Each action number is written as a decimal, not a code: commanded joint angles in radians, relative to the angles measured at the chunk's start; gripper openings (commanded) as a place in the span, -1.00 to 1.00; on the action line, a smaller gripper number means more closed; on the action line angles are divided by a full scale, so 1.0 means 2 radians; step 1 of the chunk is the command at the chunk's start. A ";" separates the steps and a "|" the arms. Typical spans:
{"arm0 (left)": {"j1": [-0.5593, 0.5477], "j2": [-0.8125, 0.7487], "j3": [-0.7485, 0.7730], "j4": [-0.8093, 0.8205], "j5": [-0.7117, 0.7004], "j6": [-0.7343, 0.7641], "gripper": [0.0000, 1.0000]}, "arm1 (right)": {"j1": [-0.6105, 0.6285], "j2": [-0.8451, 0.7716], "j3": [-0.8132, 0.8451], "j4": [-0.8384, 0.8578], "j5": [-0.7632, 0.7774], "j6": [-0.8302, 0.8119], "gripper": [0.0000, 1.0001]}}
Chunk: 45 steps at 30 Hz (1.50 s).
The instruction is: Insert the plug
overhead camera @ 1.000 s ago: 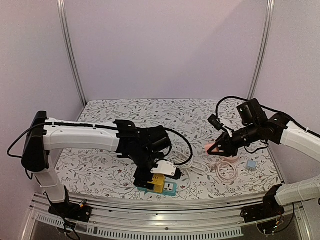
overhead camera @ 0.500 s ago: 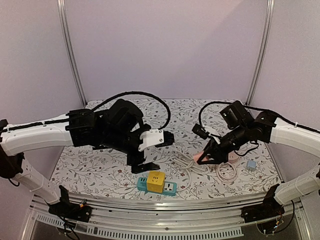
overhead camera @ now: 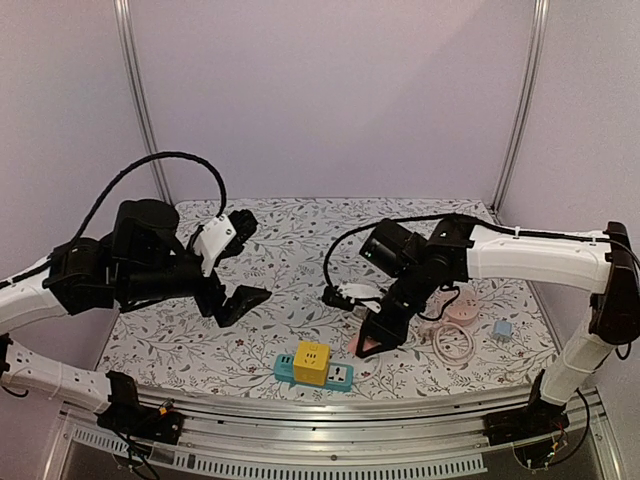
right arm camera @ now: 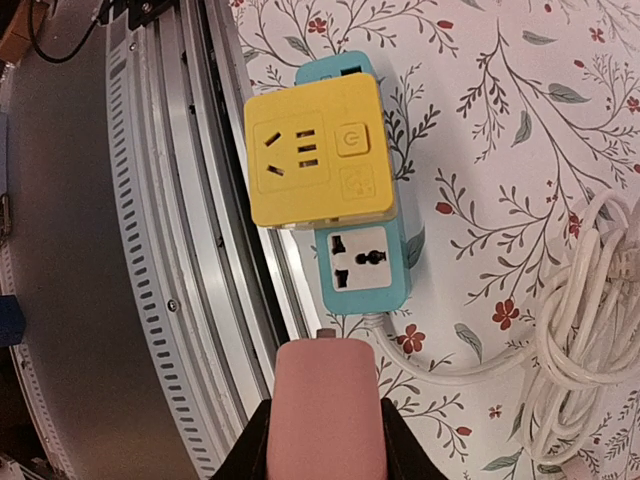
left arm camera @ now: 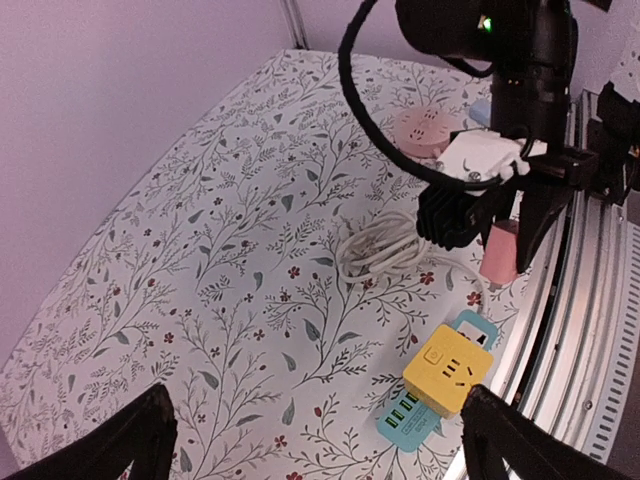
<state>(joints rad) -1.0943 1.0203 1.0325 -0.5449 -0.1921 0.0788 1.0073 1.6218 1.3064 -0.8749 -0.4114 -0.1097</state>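
The right gripper [overhead camera: 376, 340] is clamped on the pink rectangular plug [right arm camera: 325, 410], held just beside the teal plastic power strip [right arm camera: 362, 268]. The strip carries a yellow cube adapter [overhead camera: 311, 361] and lies at the table's near edge by the ribbed aluminium rail [right arm camera: 170, 250]. The left gripper [overhead camera: 243, 262] hangs wide open, well apart to the left above bare floral tablecloth [left arm camera: 230, 260]; the adapter's larger marking is clear in the right wrist view, but its smallest ones are too small to read.
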 commanded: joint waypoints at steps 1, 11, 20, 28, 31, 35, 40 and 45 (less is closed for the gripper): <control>0.009 -0.042 -0.025 -0.025 -0.038 -0.055 0.99 | 0.026 0.042 0.042 -0.054 0.043 0.017 -1.00; 0.026 -0.087 -0.044 -0.051 -0.050 -0.055 0.99 | 0.071 0.137 0.137 -0.108 0.112 0.038 -1.00; 0.041 -0.079 -0.035 -0.055 -0.041 -0.043 0.99 | 0.107 0.191 0.166 -0.128 0.164 0.052 -1.00; 0.046 -0.077 -0.032 -0.055 -0.036 -0.040 0.99 | 0.109 0.206 0.166 -0.125 0.201 0.072 -1.00; 0.047 -0.074 -0.032 -0.055 -0.036 -0.040 0.99 | 0.109 0.211 0.168 -0.121 0.203 0.069 -1.00; 0.048 -0.073 -0.031 -0.056 -0.038 -0.039 0.98 | 0.110 0.217 0.183 -0.120 0.203 0.066 -1.00; 0.049 -0.071 -0.034 -0.056 -0.040 -0.039 0.99 | 0.112 0.217 0.195 -0.115 0.199 0.060 -1.00; 0.053 -0.068 -0.033 -0.057 -0.041 -0.039 0.98 | 0.113 0.214 0.188 -0.115 0.190 0.044 -1.00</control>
<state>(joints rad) -1.0080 0.8722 0.9600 -0.6392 -0.2741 -0.0082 1.2243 2.0357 1.6726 -1.1099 -0.0254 -0.0017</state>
